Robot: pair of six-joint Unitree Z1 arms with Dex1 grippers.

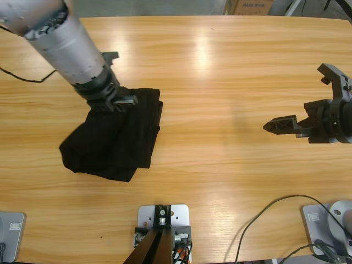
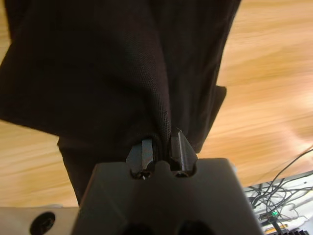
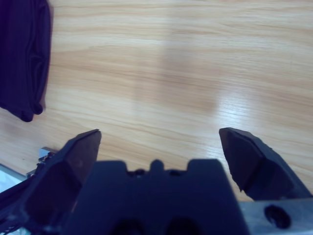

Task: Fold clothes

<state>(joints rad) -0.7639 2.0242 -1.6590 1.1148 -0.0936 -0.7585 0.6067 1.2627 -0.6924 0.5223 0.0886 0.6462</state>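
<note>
The clothes are one black shirt (image 1: 115, 140), lying folded into a compact bundle on the left half of the table. My left gripper (image 1: 118, 100) comes down from the upper left onto the bundle's far edge. In the left wrist view its jaws are shut on a pinched fold of the black shirt (image 2: 122, 73), with my left gripper (image 2: 161, 147) close against the cloth. My right gripper (image 1: 275, 125) hovers over bare wood at the right, far from the shirt. In the right wrist view my right gripper (image 3: 159, 147) is open and empty, and the shirt (image 3: 22, 54) shows at the upper left.
The wooden table (image 1: 220, 71) stretches bare between the two arms. A black cable (image 1: 22, 76) lies at the left edge, and more cables (image 1: 264, 220) run by the front right. A cardboard box (image 1: 250, 6) stands beyond the far edge.
</note>
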